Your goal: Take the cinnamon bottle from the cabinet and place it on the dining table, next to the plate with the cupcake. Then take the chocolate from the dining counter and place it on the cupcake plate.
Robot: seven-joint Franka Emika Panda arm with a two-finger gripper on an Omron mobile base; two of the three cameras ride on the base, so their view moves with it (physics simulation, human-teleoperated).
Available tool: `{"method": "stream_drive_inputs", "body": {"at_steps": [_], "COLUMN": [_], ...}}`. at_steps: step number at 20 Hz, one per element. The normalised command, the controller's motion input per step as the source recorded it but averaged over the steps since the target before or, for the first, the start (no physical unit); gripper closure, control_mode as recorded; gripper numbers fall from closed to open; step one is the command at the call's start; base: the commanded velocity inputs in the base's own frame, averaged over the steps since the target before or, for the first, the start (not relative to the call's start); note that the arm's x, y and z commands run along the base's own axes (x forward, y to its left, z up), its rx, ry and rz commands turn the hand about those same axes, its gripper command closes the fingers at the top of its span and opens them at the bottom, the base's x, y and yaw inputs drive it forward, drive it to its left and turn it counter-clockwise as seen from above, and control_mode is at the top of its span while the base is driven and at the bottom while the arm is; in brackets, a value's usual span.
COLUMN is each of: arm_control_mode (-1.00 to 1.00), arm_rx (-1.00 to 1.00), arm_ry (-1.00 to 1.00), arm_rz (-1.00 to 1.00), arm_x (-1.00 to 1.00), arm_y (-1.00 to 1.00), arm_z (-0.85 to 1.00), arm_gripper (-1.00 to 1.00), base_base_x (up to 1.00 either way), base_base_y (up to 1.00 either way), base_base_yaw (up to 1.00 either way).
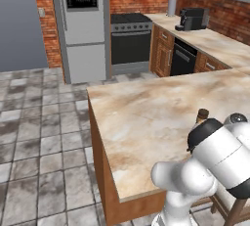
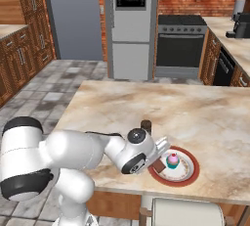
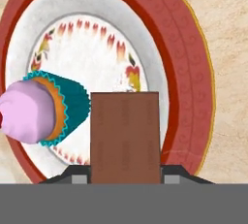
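Left base view: cinnamon bottle (image 1: 202, 116) upright on counter (image 1: 146, 117).

Right base view: gripper (image 2: 157, 163) at red-rimmed plate (image 2: 188, 175) beside cupcake (image 2: 172, 160).

Hand view: jaws clamped on chocolate (image 3: 125, 136) over the plate; probably light, stiff, brittle; edge grip suits.

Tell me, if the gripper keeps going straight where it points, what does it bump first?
The plate, probably. The gripper is shut on the chocolate and points at the plate's white middle, so the chocolate's far end would touch there first, beside the cupcake. How near it is, I can't tell.
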Motion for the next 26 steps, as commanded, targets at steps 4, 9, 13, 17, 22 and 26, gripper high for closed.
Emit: {"method": "stream_drive_inputs", "body": {"at_steps": [4,9,13,17,22,26], "arm_control_mode": [-1.00,-1.00,-1.00,-1.00,-1.00,-1.00], "arm_rx": [0.00,0.00,0.00,0.00,0.00,-0.01], "arm_ry": [0.00,0.00,0.00,0.00,-0.01,0.00], "arm_rz": [0.00,0.00,0.00,0.00,0.00,0.00], "arm_x": [0.00,0.00,0.00,0.00,-0.20,-0.46], "arm_y": [-0.21,-0.11,0.00,0.02,0.45,0.80], "arm_z": [0.00,0.05,0.37,0.75,0.82,0.79], "arm_gripper": [-1.00,-1.00,-1.00,-1.00,-1.00,-1.00], "base_base_x": [0.00,0.00,0.00,0.00,0.00,0.00], "base_base_y": [0.00,0.00,0.00,0.00,0.00,0.00], "base_base_yaw": [0.00,0.00,0.00,0.00,0.00,0.00]}}
